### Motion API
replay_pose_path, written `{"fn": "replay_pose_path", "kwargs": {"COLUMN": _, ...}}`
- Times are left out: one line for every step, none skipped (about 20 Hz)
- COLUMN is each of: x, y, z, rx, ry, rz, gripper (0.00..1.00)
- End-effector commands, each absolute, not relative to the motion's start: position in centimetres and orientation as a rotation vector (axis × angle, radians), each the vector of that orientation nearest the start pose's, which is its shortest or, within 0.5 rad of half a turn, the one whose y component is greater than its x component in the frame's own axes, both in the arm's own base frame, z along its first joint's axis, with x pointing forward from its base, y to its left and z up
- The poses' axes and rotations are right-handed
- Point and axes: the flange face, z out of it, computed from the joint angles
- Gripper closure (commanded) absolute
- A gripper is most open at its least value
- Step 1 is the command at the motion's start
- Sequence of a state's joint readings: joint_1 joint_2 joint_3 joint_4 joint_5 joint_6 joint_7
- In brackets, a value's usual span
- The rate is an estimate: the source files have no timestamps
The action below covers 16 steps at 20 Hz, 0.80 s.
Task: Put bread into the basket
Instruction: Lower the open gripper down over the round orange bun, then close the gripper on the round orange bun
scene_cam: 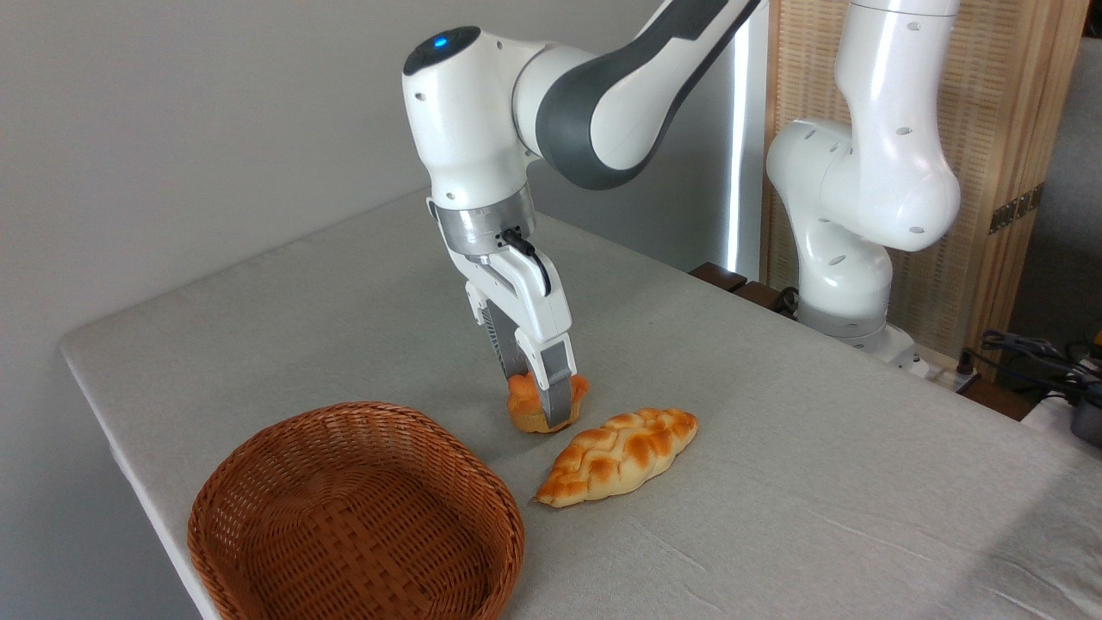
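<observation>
The bread, a small orange-golden bun, rests on the grey table just right of the basket's far rim. My gripper comes straight down on it. One finger covers the bun's near side and the other is behind it, so the open fingers straddle it. The bun bulges out on both sides of the near finger. The round brown wicker basket sits at the front left of the table with nothing in it, a short way left of the bun.
A longer braided loaf with browned patches lies just right of the bun, close to my near finger. The table's left edge runs beside the basket. The arm's base stands at the back right, with cables beyond it.
</observation>
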<state>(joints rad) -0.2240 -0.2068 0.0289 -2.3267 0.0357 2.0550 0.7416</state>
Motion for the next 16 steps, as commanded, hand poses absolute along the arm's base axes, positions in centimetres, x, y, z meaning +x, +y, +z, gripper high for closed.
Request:
{"fn": "replay_pose_path", "kwargs": {"x": 45.2, "y": -8.5, "z": 40.7, "rx": -2.763, "ry": 1.457, "rz": 0.107, "gripper": 0.28}}
{"fn": "replay_pose_path", "kwargs": {"x": 45.2, "y": -8.6, "z": 40.7, "rx": -2.764, "ry": 1.458, "rz": 0.106, "gripper": 0.43}}
{"fn": "replay_pose_path", "kwargs": {"x": 45.2, "y": -8.6, "z": 40.5, "rx": -2.763, "ry": 1.459, "rz": 0.112, "gripper": 0.56}}
{"fn": "replay_pose_path", "kwargs": {"x": 45.2, "y": -8.6, "z": 40.5, "rx": -2.764, "ry": 1.459, "rz": 0.111, "gripper": 0.62}}
{"fn": "replay_pose_path", "kwargs": {"x": 45.2, "y": -8.6, "z": 40.5, "rx": -2.763, "ry": 1.46, "rz": 0.116, "gripper": 0.62}}
{"fn": "replay_pose_path", "kwargs": {"x": 45.2, "y": -8.6, "z": 40.4, "rx": -2.765, "ry": 1.459, "rz": 0.118, "gripper": 0.62}}
{"fn": "replay_pose_path", "kwargs": {"x": 45.2, "y": -8.6, "z": 40.4, "rx": -2.763, "ry": 1.46, "rz": 0.119, "gripper": 0.62}}
{"fn": "replay_pose_path", "kwargs": {"x": 45.2, "y": -8.6, "z": 40.4, "rx": -2.763, "ry": 1.46, "rz": 0.119, "gripper": 0.62}}
{"fn": "replay_pose_path", "kwargs": {"x": 45.2, "y": -8.6, "z": 40.3, "rx": -2.765, "ry": 1.46, "rz": 0.123, "gripper": 0.62}}
{"fn": "replay_pose_path", "kwargs": {"x": 45.2, "y": -8.6, "z": 40.4, "rx": -2.764, "ry": 1.46, "rz": 0.121, "gripper": 0.62}}
{"fn": "replay_pose_path", "kwargs": {"x": 45.3, "y": -8.6, "z": 40.4, "rx": -2.765, "ry": 1.459, "rz": 0.121, "gripper": 0.62}}
{"fn": "replay_pose_path", "kwargs": {"x": 45.2, "y": -8.6, "z": 40.4, "rx": -2.766, "ry": 1.459, "rz": 0.123, "gripper": 0.62}}
{"fn": "replay_pose_path", "kwargs": {"x": 45.2, "y": -8.6, "z": 40.5, "rx": -2.766, "ry": 1.459, "rz": 0.125, "gripper": 0.62}}
{"fn": "replay_pose_path", "kwargs": {"x": 45.4, "y": -8.5, "z": 40.8, "rx": -2.768, "ry": 1.454, "rz": 0.118, "gripper": 0.62}}
{"fn": "replay_pose_path", "kwargs": {"x": 45.9, "y": -8.5, "z": 42.2, "rx": -2.773, "ry": 1.436, "rz": 0.102, "gripper": 0.62}}
{"fn": "replay_pose_path", "kwargs": {"x": 46.4, "y": -8.5, "z": 44.0, "rx": -2.777, "ry": 1.44, "rz": 0.141, "gripper": 0.62}}
